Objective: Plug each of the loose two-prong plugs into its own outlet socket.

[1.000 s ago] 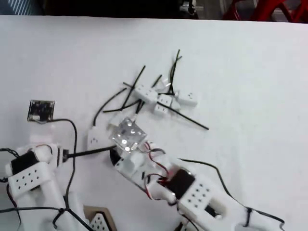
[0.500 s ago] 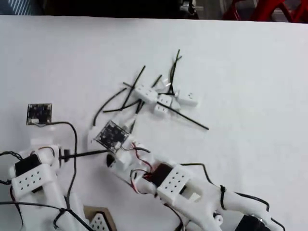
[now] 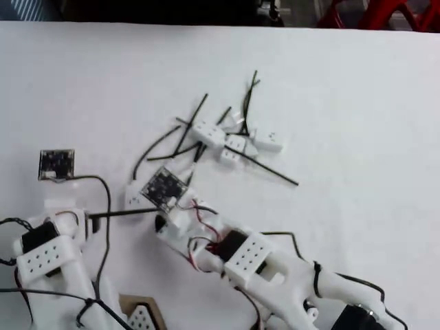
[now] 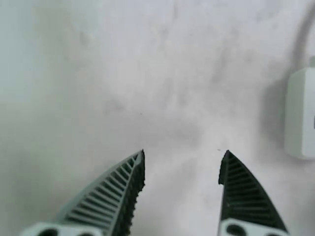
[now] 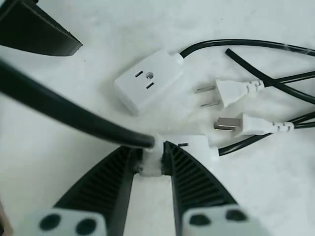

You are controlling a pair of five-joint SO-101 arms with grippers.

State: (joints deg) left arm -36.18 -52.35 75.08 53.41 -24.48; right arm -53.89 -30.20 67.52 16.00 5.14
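My right gripper [image 5: 150, 147] is shut on a white two-prong plug [image 5: 147, 164], and its black cord [image 5: 64, 115] runs away across the table. Just ahead of it lies a white outlet socket [image 5: 147, 86], face up, also visible from above as the socket [image 3: 135, 198]. Two loose plugs [image 5: 231, 91] [image 5: 251, 125] lie beside that socket with their prongs toward it. More sockets and plugs sit in a tangle [image 3: 230, 143] farther back. My left gripper [image 4: 182, 153] hangs open over bare table, with a white socket [image 4: 300, 113] off to one side.
The white tabletop [image 3: 357, 110] is bare on the right and far sides. The left arm [image 3: 42, 251] stands at the near left and the right arm [image 3: 251, 260] stretches in from the near right. A dark finger [image 5: 34, 27] lies beyond the socket.
The right arm has swung left and turned its wrist toward the lone socket, carrying the plug with it. The left arm has barely shifted.
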